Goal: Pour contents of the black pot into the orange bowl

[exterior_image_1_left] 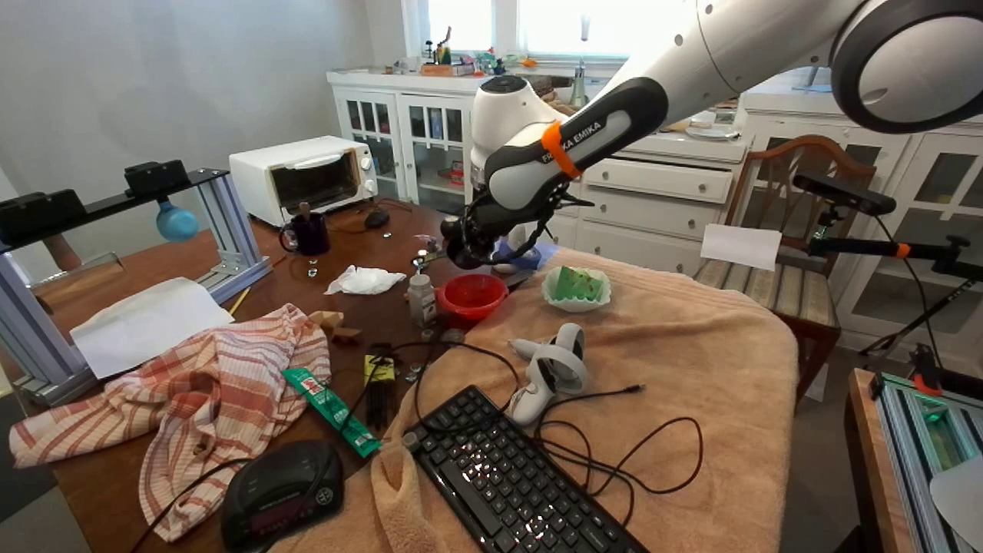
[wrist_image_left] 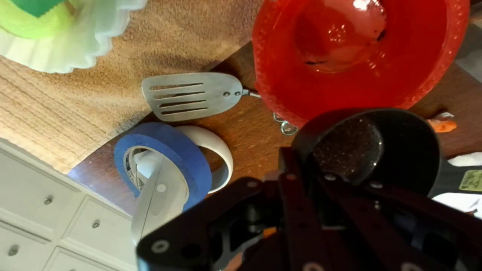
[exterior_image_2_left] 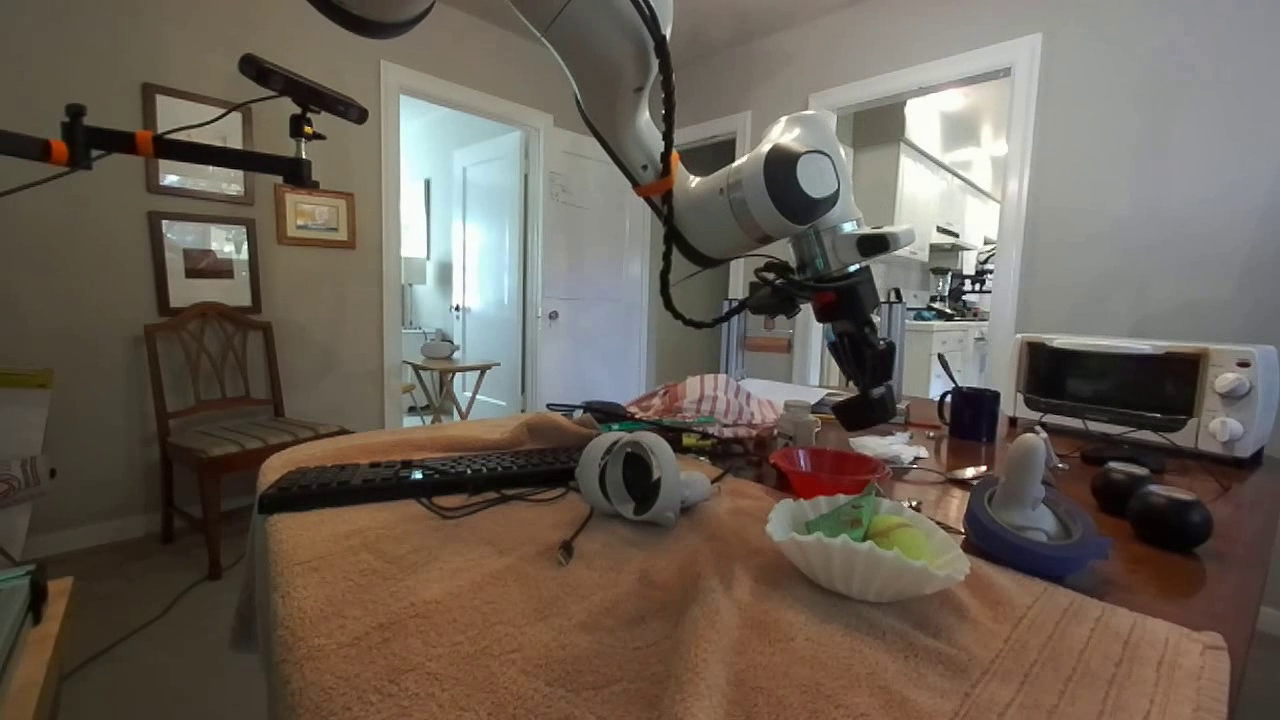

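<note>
The black pot (wrist_image_left: 412, 150) is small and cup-like. In the wrist view its mouth faces the camera, and its bottom has a speckled sheen; I cannot tell whether anything lies in it. My gripper (wrist_image_left: 307, 169) is shut on the pot's wall. The pot is held tilted above the table in both exterior views (exterior_image_2_left: 868, 408) (exterior_image_1_left: 467, 252). The bowl looks red (wrist_image_left: 269, 79) and sits just beyond the pot's rim in the wrist view, with a few dark specks inside. It is below the pot in both exterior views (exterior_image_1_left: 472, 307) (exterior_image_2_left: 825, 478).
A slotted spatula (wrist_image_left: 192, 96), blue tape roll (wrist_image_left: 162, 139) and white ring (wrist_image_left: 218, 145) lie near the bowl. A white fluted bowl (exterior_image_2_left: 870, 575) stands on the towel. A small bottle (exterior_image_1_left: 421, 299) is beside the red bowl. A dark mug (exterior_image_2_left: 970, 414) and toaster oven (exterior_image_1_left: 299, 150) stand farther off.
</note>
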Available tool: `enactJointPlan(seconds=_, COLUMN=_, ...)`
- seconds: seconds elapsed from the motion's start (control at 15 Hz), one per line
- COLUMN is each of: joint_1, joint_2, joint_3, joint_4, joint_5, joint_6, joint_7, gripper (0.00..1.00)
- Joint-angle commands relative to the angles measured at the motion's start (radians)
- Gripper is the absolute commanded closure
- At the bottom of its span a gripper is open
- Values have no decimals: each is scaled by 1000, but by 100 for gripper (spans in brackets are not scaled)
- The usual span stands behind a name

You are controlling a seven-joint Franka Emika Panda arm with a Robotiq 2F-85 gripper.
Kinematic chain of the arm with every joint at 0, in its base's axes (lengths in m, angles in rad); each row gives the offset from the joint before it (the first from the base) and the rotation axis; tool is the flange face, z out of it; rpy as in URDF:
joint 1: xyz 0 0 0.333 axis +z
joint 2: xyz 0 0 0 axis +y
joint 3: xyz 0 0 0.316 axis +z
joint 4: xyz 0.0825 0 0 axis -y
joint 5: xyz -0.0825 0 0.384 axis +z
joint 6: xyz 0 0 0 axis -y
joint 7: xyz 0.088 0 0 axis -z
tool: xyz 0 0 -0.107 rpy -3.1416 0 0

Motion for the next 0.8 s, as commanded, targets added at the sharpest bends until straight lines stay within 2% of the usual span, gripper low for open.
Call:
enactJointPlan(seconds=0.0, joint_1=77, joint_2=-23, joint_3=-69, joint_4=-84, joint_5=-74, joint_6=54, joint_7=141, gripper=99)
enactJointPlan(seconds=0.4, joint_1=175, joint_2=-17, joint_3=-165, joint_4=-119, joint_5=-219, joint_6=29, joint_7=360, gripper=99)
enactJointPlan(seconds=0.73, joint_1=241, joint_2=-13, joint_3=-205, joint_4=-123, joint_5=-363, joint_6=-31, joint_7=501, gripper=99)
